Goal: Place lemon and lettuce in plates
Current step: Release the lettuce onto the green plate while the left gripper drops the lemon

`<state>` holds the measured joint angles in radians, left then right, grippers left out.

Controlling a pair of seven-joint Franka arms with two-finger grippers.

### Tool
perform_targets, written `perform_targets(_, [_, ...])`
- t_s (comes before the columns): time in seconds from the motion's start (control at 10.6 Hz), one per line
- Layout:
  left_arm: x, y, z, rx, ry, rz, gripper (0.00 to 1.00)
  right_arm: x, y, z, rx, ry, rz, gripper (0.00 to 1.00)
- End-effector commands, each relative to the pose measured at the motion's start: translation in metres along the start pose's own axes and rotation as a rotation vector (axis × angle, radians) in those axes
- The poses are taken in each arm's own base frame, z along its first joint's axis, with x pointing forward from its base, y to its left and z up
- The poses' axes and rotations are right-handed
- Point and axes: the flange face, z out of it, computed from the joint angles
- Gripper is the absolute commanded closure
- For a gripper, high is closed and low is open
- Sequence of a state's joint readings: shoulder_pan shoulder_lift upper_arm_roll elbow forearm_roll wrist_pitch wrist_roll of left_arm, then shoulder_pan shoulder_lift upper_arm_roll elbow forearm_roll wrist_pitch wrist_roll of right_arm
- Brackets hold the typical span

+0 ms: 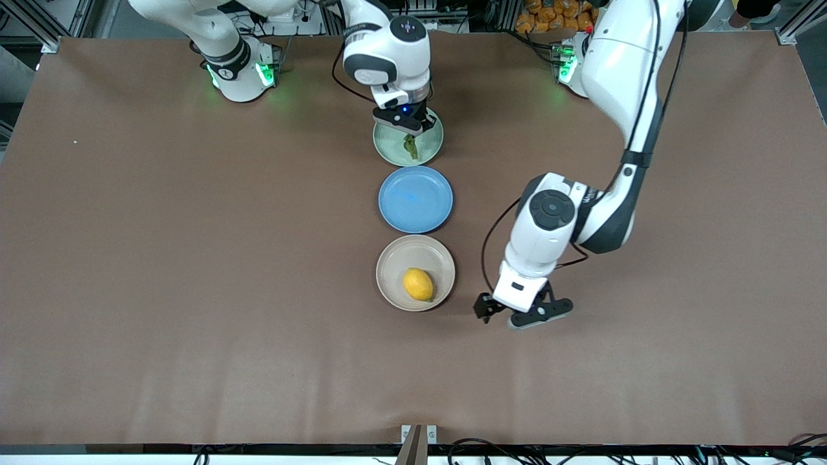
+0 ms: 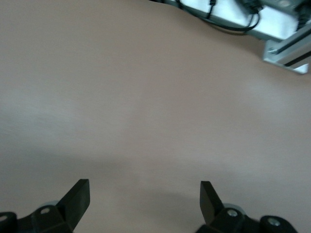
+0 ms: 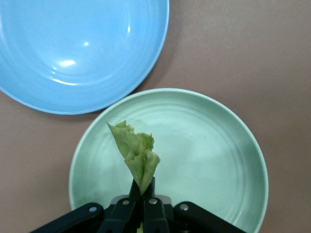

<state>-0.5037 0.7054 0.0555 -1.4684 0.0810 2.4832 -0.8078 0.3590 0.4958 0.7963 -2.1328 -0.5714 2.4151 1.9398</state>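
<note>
Three plates lie in a line down the middle of the table (image 1: 194, 258): the mint green plate (image 1: 428, 143) nearest the robot bases, the blue plate (image 1: 415, 199) in the middle, and the cream plate (image 1: 394, 268) nearest the front camera. The lemon (image 1: 418, 284) rests inside the cream plate, so that half of the task appears complete. The right gripper (image 1: 406, 124) hangs over the mint green plate with its fingers pressed together on the stem end of the lettuce (image 3: 136, 155), so that the leaf dangles over the plate centre and should land within the rim on release. The right arm reaches out from its base with the wrist pointing down. The left gripper (image 1: 533, 313) hovers over bare table beside the cream plate, toward the left arm's end, fingers spread and holding nothing; the left arm is bent at the elbow and moving.
</note>
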Motion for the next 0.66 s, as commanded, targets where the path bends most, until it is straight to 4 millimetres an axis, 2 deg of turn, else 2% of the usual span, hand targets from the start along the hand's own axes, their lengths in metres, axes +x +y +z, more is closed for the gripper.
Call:
perform_targets(0.0, [0.028,-0.043,-0.03,0.085,-0.07,0.092,0.0,-0.012,-0.006,0.003,0.007,0.005,0.037,0.31])
perform_targets(0.09, [0.033,-0.052,-0.034,0.095,-0.08,0.097,0.0,-0.014,-0.006,0.001,0.006,0.012,0.046,0.0])
perform_targets(0.19, [0.04,-0.062,-0.034,0.106,-0.088,0.084,0.0,-0.009,-0.008,-0.008,0.022,0.023,0.049,0.0])
perform_targets(0.28, [0.04,-0.065,-0.038,0.119,-0.104,0.083,0.0,0.0,-0.011,-0.036,0.06,0.064,0.061,0.0])
perform_targets(0.38, [0.042,-0.071,-0.045,0.139,-0.123,0.086,0.0,-0.001,-0.011,-0.062,0.087,0.091,0.067,0.0])
perform_targets(0.47, [0.046,-0.095,-0.053,0.161,-0.154,0.12,0.0,-0.001,-0.011,-0.084,0.097,0.093,0.098,0.0])
perform_targets(0.57, [0.038,-0.112,-0.065,0.172,-0.191,0.193,0.0,0.001,-0.009,-0.103,0.102,0.118,0.079,0.0])
